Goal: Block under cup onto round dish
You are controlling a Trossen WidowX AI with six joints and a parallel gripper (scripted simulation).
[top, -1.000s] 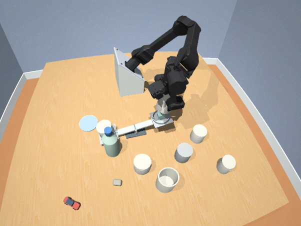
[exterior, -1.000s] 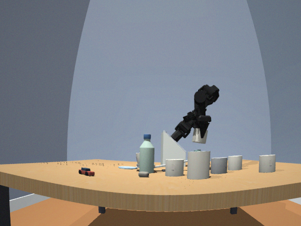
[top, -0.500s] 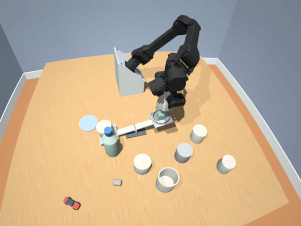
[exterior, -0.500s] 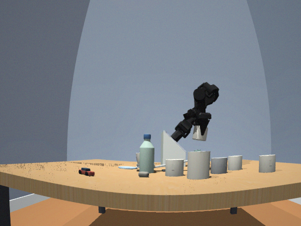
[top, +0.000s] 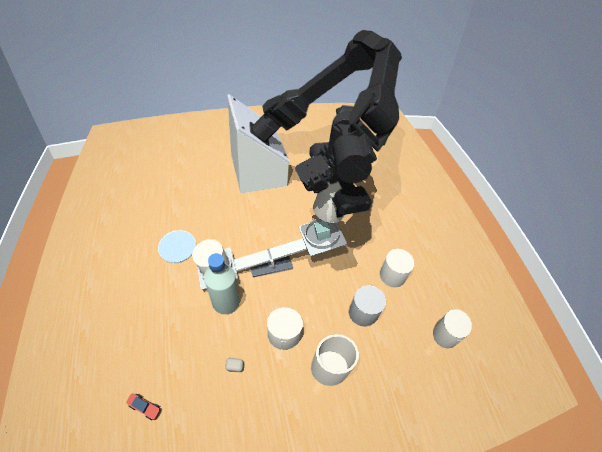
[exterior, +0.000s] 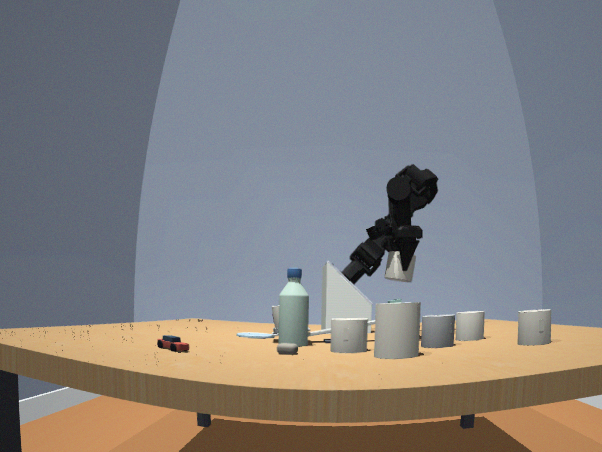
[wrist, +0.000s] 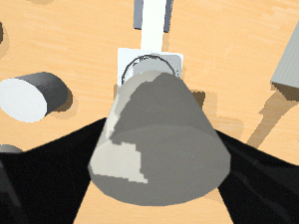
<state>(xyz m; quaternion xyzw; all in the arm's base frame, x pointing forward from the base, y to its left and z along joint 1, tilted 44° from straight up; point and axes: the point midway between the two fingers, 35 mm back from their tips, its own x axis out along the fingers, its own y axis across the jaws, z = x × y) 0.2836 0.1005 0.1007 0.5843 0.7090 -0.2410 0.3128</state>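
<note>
My gripper (top: 334,199) (exterior: 403,261) (wrist: 153,125) is shut on a pale cup (top: 325,206) (exterior: 395,270) (wrist: 174,153), held tilted in the air above the balance's right end. The teal block (top: 322,231) (exterior: 394,301) lies uncovered in the ring on the right pan (top: 325,248) (wrist: 174,60); the held cup hides it in the wrist view. The beam (top: 252,260) (wrist: 152,24) slopes up toward that pan. The other pale cup (top: 207,251) (exterior: 275,316) stands on the left end, partly behind the bottle. The blue round dish (top: 177,246) (exterior: 254,335) lies left of it, with nothing on it.
A green bottle (top: 223,292) (exterior: 294,317) stands close in front of the left cup. A grey wedge (top: 260,170) (exterior: 345,310) stands behind the balance. Several cups, including a grey one (top: 367,306) and a large open one (top: 332,367), stand front right. A stone (top: 234,365) and red car (top: 143,406) lie in front.
</note>
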